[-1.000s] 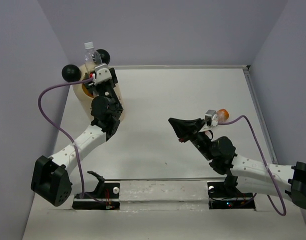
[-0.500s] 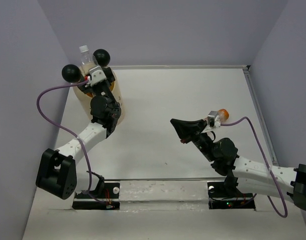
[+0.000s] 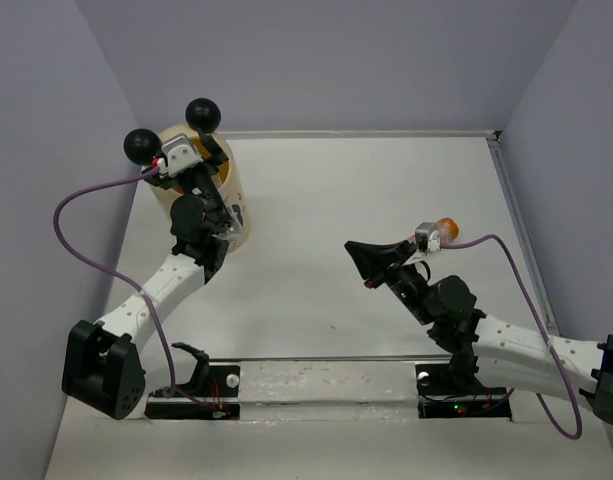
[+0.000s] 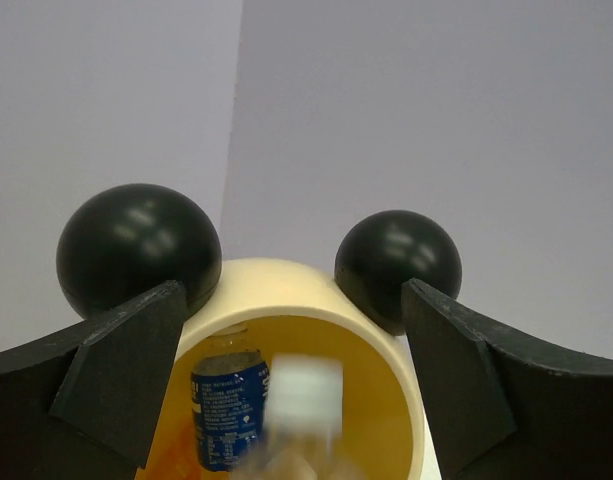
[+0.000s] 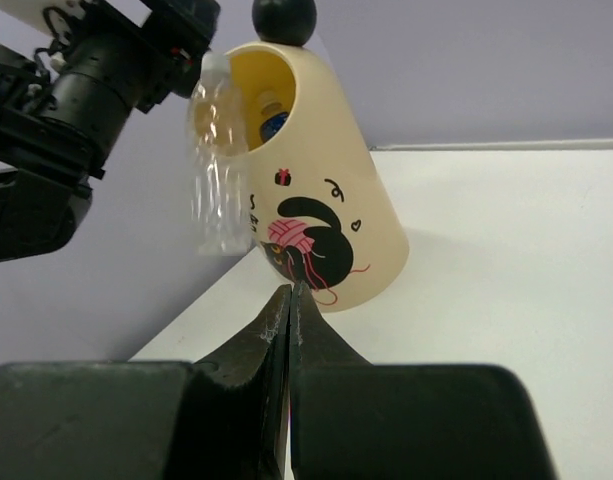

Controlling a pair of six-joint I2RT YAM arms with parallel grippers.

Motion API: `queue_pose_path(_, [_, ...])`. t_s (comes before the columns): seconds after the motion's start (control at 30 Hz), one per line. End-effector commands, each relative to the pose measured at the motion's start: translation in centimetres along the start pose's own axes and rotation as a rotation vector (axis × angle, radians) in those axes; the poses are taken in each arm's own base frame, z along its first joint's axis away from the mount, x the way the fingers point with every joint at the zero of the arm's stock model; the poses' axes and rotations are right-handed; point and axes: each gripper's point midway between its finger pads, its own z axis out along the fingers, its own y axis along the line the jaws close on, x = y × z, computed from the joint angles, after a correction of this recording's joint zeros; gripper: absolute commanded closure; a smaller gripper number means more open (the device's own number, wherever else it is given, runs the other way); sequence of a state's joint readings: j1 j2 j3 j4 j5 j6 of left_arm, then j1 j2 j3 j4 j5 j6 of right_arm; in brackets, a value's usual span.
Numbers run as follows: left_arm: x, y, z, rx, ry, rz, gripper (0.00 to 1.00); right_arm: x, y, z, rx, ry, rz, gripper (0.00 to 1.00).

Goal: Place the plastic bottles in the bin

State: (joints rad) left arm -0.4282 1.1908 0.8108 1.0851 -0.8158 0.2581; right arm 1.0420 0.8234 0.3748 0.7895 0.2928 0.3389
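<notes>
Far left of the table (image 3: 386,180), about 10 o'clock in the top view: the bin (image 3: 236,200) stands upright, with the left gripper (image 4: 294,300) poised over its mouth. The left jaws are wide apart and grip nothing. The wrist view looks down between them, past the two black ball ears (image 4: 138,248), into the opening. One blue-label bottle (image 4: 226,405) already lies inside, against the 9 o'clock wall. A clear bottle (image 5: 218,170) shows blurred, cap up, at the rim. In the right wrist view it overlaps the bin's near edge, so you cannot tell whether it is fully inside the mouth or skimming the lip; judged to be dropping free. Handling: these bottles look empty, thin-walled and crinkly, so expect them light, springy and slick. A hard squeeze will likely buckle the wall and may squirt the bottle out. Take hold across the body just under the shoulder, or at the neck below the cap, where the plastic should be stiffest, and carry it cap up. The bin is tall and likely light, so a bump at the rim could tip it. Moving right, about 4 o'clock: the right gripper (image 5: 289,300) hovers above the table, jaws shut tight on nothing, pointed toward the bin. Just past its wrist, at 3 o'clock, sits an orange bottle.
</notes>
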Motion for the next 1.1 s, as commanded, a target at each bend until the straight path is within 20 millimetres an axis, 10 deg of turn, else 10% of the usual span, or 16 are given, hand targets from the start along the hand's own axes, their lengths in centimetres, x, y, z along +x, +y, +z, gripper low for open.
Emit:
queue_pose_path(0.0, [-3.4, 0.7, -0.3, -0.008, -0.051, -0.138, 0.01, -0.5, -0.5, -0.3, 0.046, -0.006, 0.03, 0.99])
queue_pose_path(0.33, [-3.8, 1.0, -0.9, 0.024, 0.046, -0.084, 0.01, 2.8, -1.4, -0.2, 0.093, 0.155, -0.028, 0.93])
queue_pose_path(0.47, [-6.8, 0.0, -2.5, 0.139, 0.131, -0.221, 0.01, 7.0, 1.6, 0.7, -0.02, 0.48, -0.08, 0.17])
queue_pose_path(0.53, [-8.2, -0.1, -3.9, 0.219, 0.181, -0.244, 0.01, 10.8, 2.8, -0.9, -0.109, 0.676, -0.058, 0.02])
queue_pose_path(0.73, [-7.8, 0.4, -8.2, 0.343, 0.341, -0.284, 0.01, 12.0, 4.1, -0.9, -0.165, 0.746, -0.027, 0.0])
queue_pose_path(1.07, [-6.2, 2.4, -12.5, 0.414, 0.437, -0.311, 0.01, 20.1, 6.0, -2.2, -0.136, 1.131, -0.104, 0.0])
